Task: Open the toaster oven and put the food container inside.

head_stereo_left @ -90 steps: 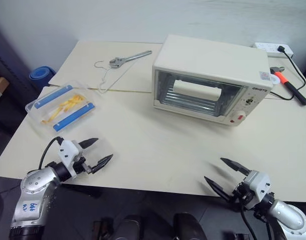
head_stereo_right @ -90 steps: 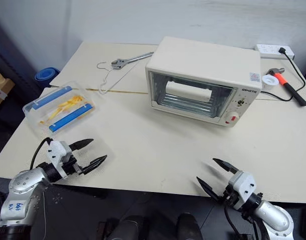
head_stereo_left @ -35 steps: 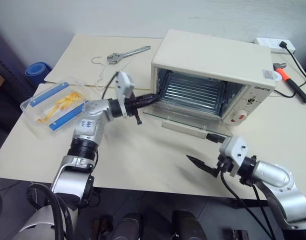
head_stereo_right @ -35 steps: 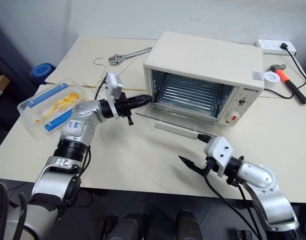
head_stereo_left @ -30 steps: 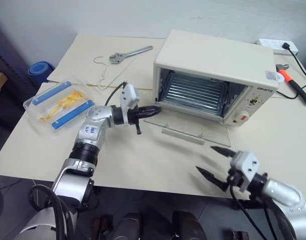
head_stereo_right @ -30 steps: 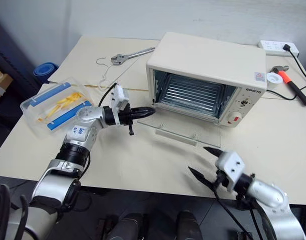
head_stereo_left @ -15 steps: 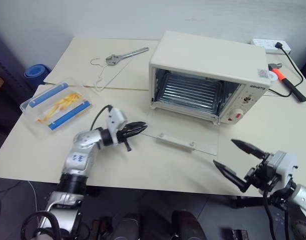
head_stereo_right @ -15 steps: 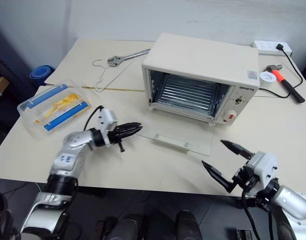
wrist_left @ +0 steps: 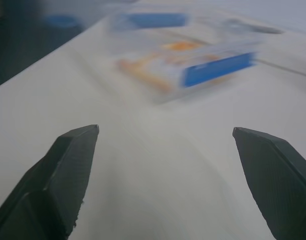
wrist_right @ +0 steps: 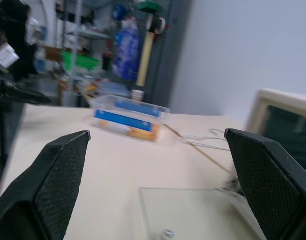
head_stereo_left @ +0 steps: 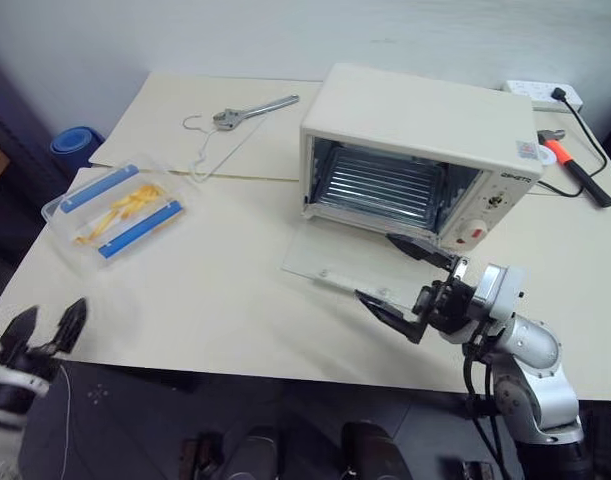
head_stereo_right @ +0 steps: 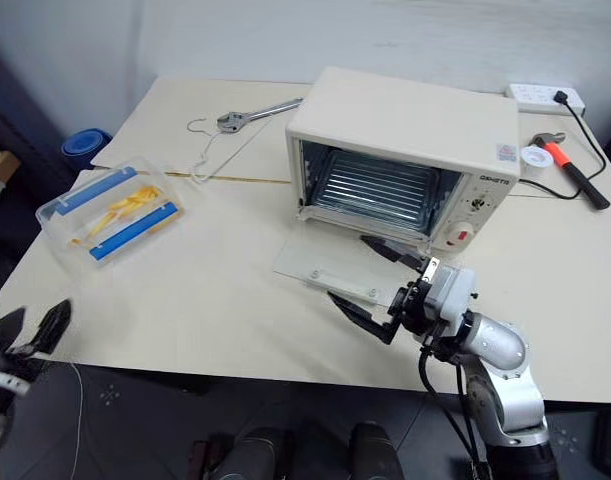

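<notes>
The cream toaster oven (head_stereo_left: 425, 130) stands at the back right of the table, its glass door (head_stereo_left: 350, 262) dropped flat onto the tabletop and the wire rack showing inside. The food container (head_stereo_left: 115, 207), clear with two blue strips and yellow food, lies near the table's left edge; it is also in the left wrist view (wrist_left: 188, 65) and the right wrist view (wrist_right: 127, 115). My left gripper (head_stereo_left: 45, 328) hangs open at the near left corner, short of the container. My right gripper (head_stereo_left: 400, 283) is open and empty over the door's front right part.
A wrench (head_stereo_left: 255, 110) and a wire hanger (head_stereo_left: 210, 150) lie at the back left. A hammer (head_stereo_left: 580, 170) and a power strip (head_stereo_left: 540, 93) sit behind the oven on the right. A blue roll (head_stereo_left: 75, 145) is off the table's left side.
My left arm drew back from the oven door to the near left corner and its jaws opened. My right gripper moved left and up, over the lowered door.
</notes>
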`<state>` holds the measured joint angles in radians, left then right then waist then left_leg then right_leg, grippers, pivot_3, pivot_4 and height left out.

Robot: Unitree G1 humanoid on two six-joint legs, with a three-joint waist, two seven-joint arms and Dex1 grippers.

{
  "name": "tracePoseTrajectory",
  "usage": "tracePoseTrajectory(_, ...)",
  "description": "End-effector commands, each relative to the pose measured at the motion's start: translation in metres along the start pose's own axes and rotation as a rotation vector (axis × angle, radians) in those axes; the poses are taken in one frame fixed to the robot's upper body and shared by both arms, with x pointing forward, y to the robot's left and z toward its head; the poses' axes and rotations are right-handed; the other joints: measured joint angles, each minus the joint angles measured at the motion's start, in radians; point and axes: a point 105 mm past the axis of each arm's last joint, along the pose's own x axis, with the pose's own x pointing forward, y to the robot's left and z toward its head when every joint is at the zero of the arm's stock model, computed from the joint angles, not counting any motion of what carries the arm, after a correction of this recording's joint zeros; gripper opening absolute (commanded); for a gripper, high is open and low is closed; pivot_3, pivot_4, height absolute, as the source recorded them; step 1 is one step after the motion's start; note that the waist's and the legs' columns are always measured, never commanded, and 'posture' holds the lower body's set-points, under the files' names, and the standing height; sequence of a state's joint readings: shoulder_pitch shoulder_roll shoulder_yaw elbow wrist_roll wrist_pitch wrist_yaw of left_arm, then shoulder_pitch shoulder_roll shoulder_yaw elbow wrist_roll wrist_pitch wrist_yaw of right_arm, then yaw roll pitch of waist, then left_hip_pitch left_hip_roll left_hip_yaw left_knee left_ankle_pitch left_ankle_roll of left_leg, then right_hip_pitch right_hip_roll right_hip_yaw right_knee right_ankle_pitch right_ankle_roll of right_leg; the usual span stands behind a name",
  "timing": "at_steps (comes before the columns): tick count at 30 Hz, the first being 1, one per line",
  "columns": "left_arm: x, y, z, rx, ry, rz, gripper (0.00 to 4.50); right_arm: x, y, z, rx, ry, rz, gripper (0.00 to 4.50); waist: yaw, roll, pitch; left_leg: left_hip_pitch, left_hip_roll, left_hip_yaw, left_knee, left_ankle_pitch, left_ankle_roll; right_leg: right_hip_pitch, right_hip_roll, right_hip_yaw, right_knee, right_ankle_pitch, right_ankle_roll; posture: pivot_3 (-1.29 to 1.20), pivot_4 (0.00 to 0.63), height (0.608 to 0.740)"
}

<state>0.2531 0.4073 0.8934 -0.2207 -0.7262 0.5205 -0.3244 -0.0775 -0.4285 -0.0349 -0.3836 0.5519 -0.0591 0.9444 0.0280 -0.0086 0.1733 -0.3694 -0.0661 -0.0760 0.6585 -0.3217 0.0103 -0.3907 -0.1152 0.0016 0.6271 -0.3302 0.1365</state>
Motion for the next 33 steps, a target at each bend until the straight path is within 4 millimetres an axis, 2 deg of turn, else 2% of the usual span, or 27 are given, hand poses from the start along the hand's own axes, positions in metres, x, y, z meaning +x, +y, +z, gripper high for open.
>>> tracePoseTrajectory(1,0.020,-0.003,0.043,-0.059,-0.056,0.006,4.48,0.005,-0.001,0.009,-0.014,-0.018,0.052,4.50,0.005,-0.002,0.000,0.000,0.000,-0.001,0.000,0.000,0.000,0.000,0.000,-0.001,0.000,0.000,-0.001,0.00,0.150,0.740)
tracePoseTrajectory(3,0.040,-0.012,0.060,-0.095,-0.028,-0.028,4.48,0.006,-0.003,0.008,-0.015,-0.005,0.066,4.50,0.006,-0.003,-0.001,-0.001,0.000,-0.005,0.001,0.000,-0.001,0.000,0.000,-0.002,0.000,0.001,-0.002,0.00,0.150,0.740)
tracePoseTrajectory(8,0.088,-0.010,0.085,-0.109,0.108,0.017,4.48,0.009,-0.005,0.004,-0.030,0.012,0.075,4.50,-0.013,-0.003,-0.001,0.000,-0.001,-0.004,-0.002,-0.001,-0.002,-0.002,0.002,-0.001,0.003,0.002,-0.003,0.00,0.150,0.740)
tracePoseTrajectory(10,0.102,-0.001,0.081,-0.113,0.225,0.118,4.48,0.009,-0.005,0.003,-0.032,0.013,0.072,4.50,-0.025,-0.003,-0.001,0.000,-0.001,-0.003,-0.006,0.000,-0.003,-0.005,0.003,-0.002,0.005,0.001,-0.003,0.00,0.150,0.740)
tracePoseTrajectory(14,0.122,-0.001,0.073,-0.098,0.351,0.159,4.48,0.007,-0.003,-0.001,-0.034,0.016,0.057,4.50,-0.041,-0.004,-0.001,0.000,-0.009,-0.006,-0.008,0.000,-0.002,-0.017,0.003,-0.003,0.016,0.001,-0.003,0.00,0.150,0.740)
tracePoseTrajectory(18,0.141,-0.015,0.071,-0.107,0.390,0.099,4.48,0.003,-0.003,-0.005,-0.046,0.016,0.025,4.50,-0.055,-0.006,-0.002,-0.001,-0.011,-0.006,-0.006,-0.001,-0.001,-0.020,0.002,-0.006,0.019,0.002,-0.003,0.00,0.150,0.740)
tracePoseTrajectory(21,0.148,-0.011,0.071,-0.067,0.404,0.143,3.85,0.000,-0.001,-0.007,-0.061,0.025,0.014,4.50,-0.056,-0.006,-0.002,-0.001,-0.010,-0.006,-0.003,-0.001,-0.001,-0.019,0.003,-0.006,0.019,0.002,-0.003,0.00,0.150,0.740)
tracePoseTrajectory(26,0.153,-0.007,0.076,-0.016,0.391,0.155,2.27,-0.002,-0.002,-0.007,-0.079,0.033,-0.012,4.50,-0.055,-0.006,-0.002,-0.001,-0.009,-0.005,-0.002,-0.001,-0.002,-0.020,0.003,-0.006,0.021,0.002,-0.003,0.00,0.150,0.740)
tracePoseTrajectory(30,0.157,-0.017,0.080,-0.013,0.388,0.118,1.04,-0.001,-0.004,-0.006,-0.091,0.040,-0.018,4.50,-0.052,-0.006,-0.001,-0.002,-0.010,-0.005,0.000,-0.001,-0.002,-0.020,0.002,-0.006,0.022,0.002,-0.003,0.00,0.150,0.740)
tracePoseTrajectory(33,0.158,-0.027,0.085,-0.002,0.388,0.075,0.28,0.000,-0.006,-0.003,-0.099,0.045,-0.024,4.50,-0.052,-0.007,-0.001,-0.003,-0.010,-0.006,0.000,-0.001,-0.002,-0.020,0.002,-0.006,0.023,0.002,-0.003,0.00,0.150,0.740)
